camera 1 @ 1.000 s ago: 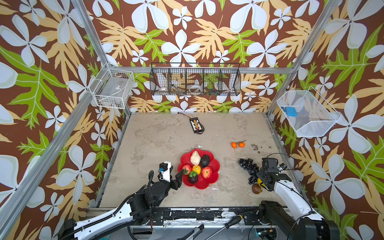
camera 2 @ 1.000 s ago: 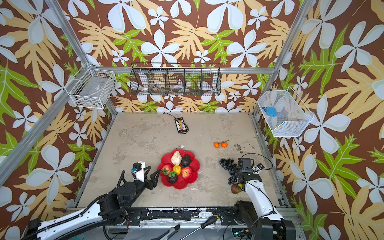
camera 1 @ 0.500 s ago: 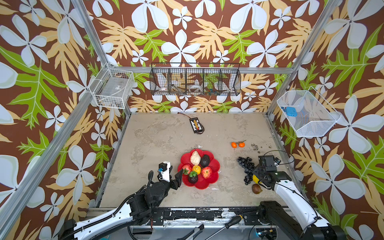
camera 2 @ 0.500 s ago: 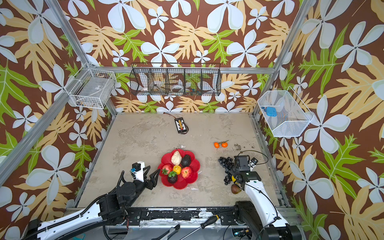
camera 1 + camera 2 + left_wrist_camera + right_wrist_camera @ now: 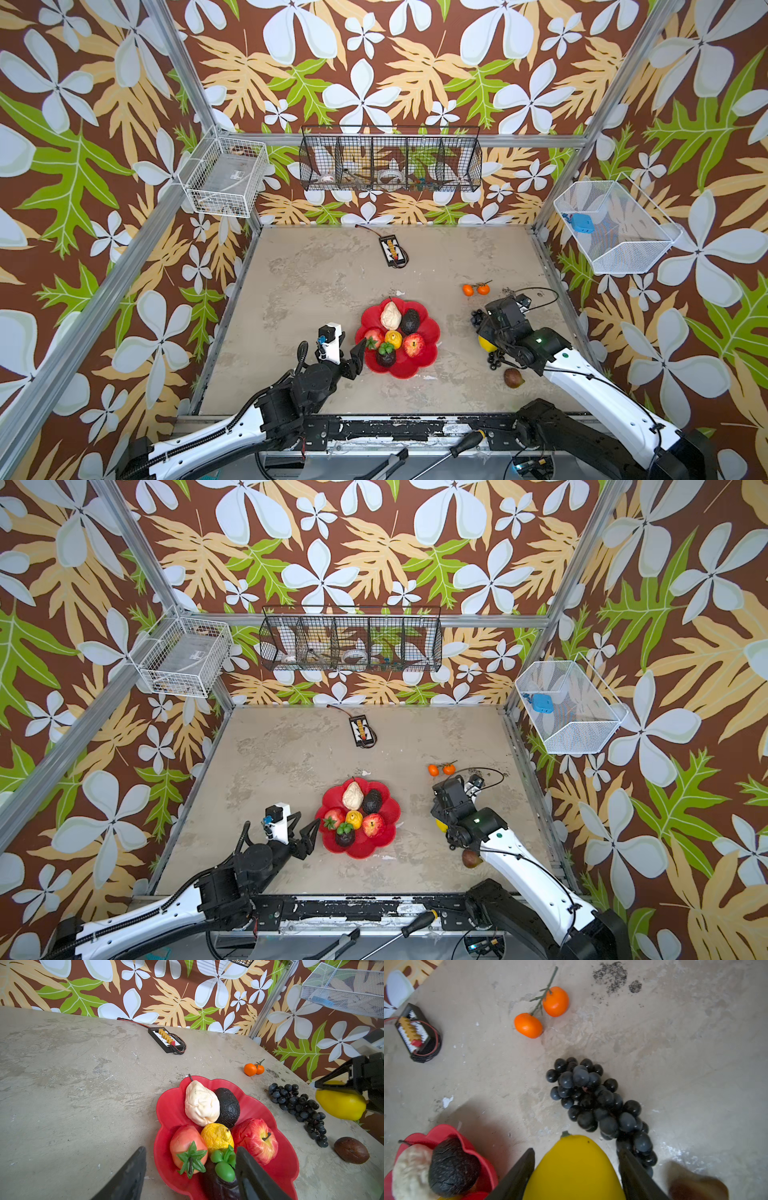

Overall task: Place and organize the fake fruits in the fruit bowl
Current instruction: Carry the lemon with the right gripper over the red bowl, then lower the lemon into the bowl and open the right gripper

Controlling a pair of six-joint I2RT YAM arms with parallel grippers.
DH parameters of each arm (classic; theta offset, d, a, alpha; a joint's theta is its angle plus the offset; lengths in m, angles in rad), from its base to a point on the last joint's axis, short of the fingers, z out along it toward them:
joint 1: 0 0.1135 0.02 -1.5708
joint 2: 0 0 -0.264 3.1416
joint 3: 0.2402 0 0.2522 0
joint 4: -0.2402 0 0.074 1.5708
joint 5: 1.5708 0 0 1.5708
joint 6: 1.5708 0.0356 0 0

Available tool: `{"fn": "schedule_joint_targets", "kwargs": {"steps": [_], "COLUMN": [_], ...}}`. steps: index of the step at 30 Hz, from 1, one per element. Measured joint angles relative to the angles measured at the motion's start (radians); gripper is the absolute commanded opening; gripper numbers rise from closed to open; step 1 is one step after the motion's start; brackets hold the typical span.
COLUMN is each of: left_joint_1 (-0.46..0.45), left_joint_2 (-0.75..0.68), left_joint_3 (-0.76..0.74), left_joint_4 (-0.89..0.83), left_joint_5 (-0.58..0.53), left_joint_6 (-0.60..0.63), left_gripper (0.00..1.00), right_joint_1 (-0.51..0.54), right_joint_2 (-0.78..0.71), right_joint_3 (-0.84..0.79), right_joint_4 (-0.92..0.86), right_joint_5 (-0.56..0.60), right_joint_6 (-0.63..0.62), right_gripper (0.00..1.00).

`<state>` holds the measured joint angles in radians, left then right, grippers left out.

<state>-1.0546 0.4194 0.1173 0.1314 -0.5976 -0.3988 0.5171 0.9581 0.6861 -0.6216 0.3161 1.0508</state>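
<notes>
1. The fruit bowl (image 5: 409, 368) sits mid-table toward the near edge. It holds the pear (image 5: 390, 315), avocado (image 5: 410, 321), apple (image 5: 413, 345) and three smaller pieces. Bare room shows mainly on its right and near petals. The left gripper (image 5: 308, 820) hangs just off the near-left rim, jaws spread wide and empty.
2. The grape bunch (image 5: 598, 1101) lies on the table right of the bowl. It looks loose and floppy. I would pinch it across the thick far end, since a grip on the tail would probably let it swing.
3. The lemon (image 5: 571, 1178) is clamped across its belly by the right gripper (image 5: 576, 1150), right of the bowl and beside the grapes. It is likely hollow, light and slick, so this mid-body hold suits it. A hold nearer a tip could squirt it out.
4. A brown fruit (image 5: 514, 377) rests near-right, beside the right arm. It looks small and rigid, easiest taken across its short axis.
5. The two oranges (image 5: 468, 290) lie far-right, joined by a stem. Take one and the other should follow.
</notes>
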Motion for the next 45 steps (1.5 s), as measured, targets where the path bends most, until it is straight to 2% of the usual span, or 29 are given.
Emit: {"fn": "schedule_joint_targets", "kwargs": {"steps": [4, 10, 18, 23, 35, 42, 45], "left_joint_1": [0.000, 0.000, 0.000, 0.000, 0.000, 0.000, 0.000], "left_joint_2": [-0.001, -0.001, -0.011, -0.044, -0.145, -0.149, -0.142], "left_joint_3": [0.000, -0.002, -0.006, -0.010, -0.027, -0.027, -0.027], "left_joint_4": [0.000, 0.002, 0.007, 0.007, -0.002, -0.004, -0.004], "left_joint_5": [0.000, 0.000, 0.000, -0.005, -0.008, -0.008, -0.008], "left_joint_6": [0.000, 0.003, 0.003, 0.003, 0.003, 0.003, 0.003], "left_gripper": [0.69, 0.69, 0.69, 0.71, 0.74, 0.74, 0.74], "right_joint_1": [0.121, 0.362, 0.651, 0.787, 0.818, 0.818, 0.818], "right_joint_2": [0.019, 0.110, 0.245, 0.325, 0.378, 0.393, 0.396], "right_joint_3": [0.018, 0.100, 0.168, 0.166, 0.025, 0.024, 0.034], "right_joint_4": [0.032, 0.111, 0.235, 0.327, 0.627, 0.660, 0.636], "right_joint_5": [0.012, 0.084, 0.213, 0.296, 0.346, 0.368, 0.345], "right_joint_6": [0.018, 0.013, -0.040, -0.092, -0.231, -0.290, -0.304], "right_gripper": [0.62, 0.63, 0.63, 0.63, 0.63, 0.64, 0.67]}}
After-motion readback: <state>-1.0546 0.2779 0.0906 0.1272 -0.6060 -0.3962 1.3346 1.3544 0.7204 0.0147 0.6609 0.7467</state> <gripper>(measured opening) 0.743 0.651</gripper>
